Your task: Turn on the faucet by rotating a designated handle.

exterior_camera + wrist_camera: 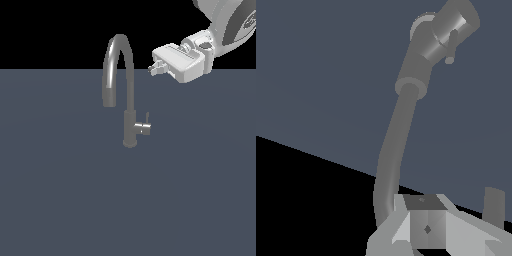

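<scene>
Your gripper (pixel 154 68) hangs high beside the faucet (pixel 120 90), holding nothing; whether its jaws are parted, you cannot tell. The handle (pixel 143 127) juts from the base well below. Descend carelessly and you may strike the spout.

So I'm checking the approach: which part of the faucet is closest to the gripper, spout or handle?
The arched spout of the faucet is closest to the gripper; the handle sits well below, on the base.
</scene>
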Controlling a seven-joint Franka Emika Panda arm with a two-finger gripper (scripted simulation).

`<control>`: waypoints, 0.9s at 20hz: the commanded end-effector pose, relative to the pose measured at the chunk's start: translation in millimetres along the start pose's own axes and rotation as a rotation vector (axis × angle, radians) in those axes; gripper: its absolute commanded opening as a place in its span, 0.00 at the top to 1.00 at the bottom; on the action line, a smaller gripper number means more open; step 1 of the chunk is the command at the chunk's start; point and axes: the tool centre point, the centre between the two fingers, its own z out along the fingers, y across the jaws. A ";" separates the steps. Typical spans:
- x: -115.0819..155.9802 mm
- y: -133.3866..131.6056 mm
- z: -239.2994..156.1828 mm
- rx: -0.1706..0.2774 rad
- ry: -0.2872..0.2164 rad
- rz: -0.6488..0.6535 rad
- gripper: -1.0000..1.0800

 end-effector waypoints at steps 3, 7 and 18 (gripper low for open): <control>39.3 -0.2 6.5 0.108 -0.087 0.103 1.00; 73.2 2.6 15.8 0.203 -0.163 0.195 1.00; 130.8 12.3 41.9 0.373 -0.301 0.360 1.00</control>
